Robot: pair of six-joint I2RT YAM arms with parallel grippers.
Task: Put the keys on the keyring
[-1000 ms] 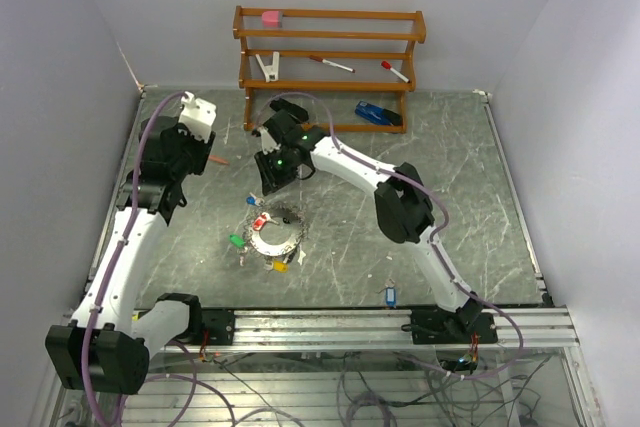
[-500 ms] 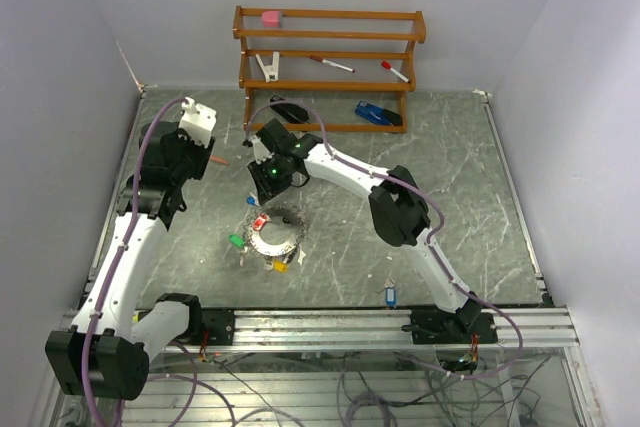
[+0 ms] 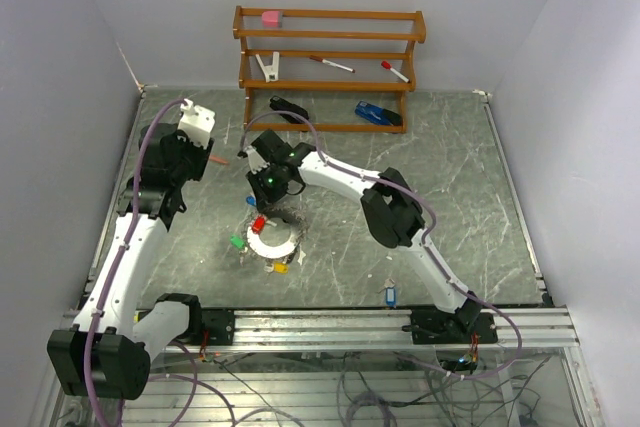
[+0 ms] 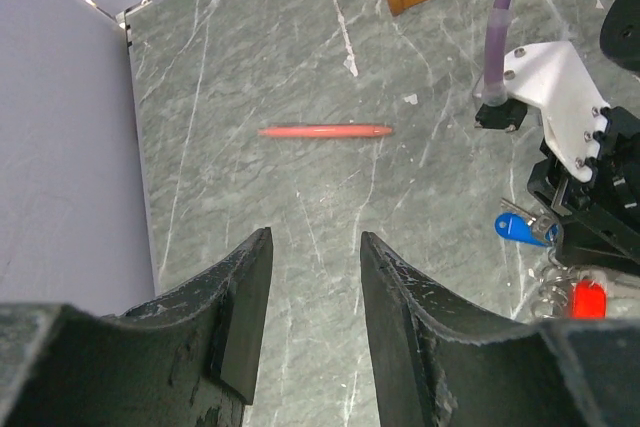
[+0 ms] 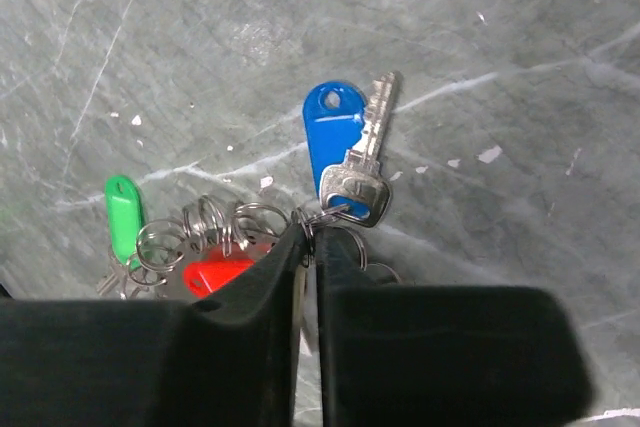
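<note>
Here the key (image 5: 367, 152) points blade-first away from the right hand (image 5: 310, 239) clenched at its head.

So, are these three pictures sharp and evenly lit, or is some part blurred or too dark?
Top view: soft even light, no hard shadows, but the keyring is too small for detail. Left wrist: the pen is sharp; the left gripper near the lens is dark. Right wrist: the blue key is sharp; the right gripper is a black mass without detail.
</note>
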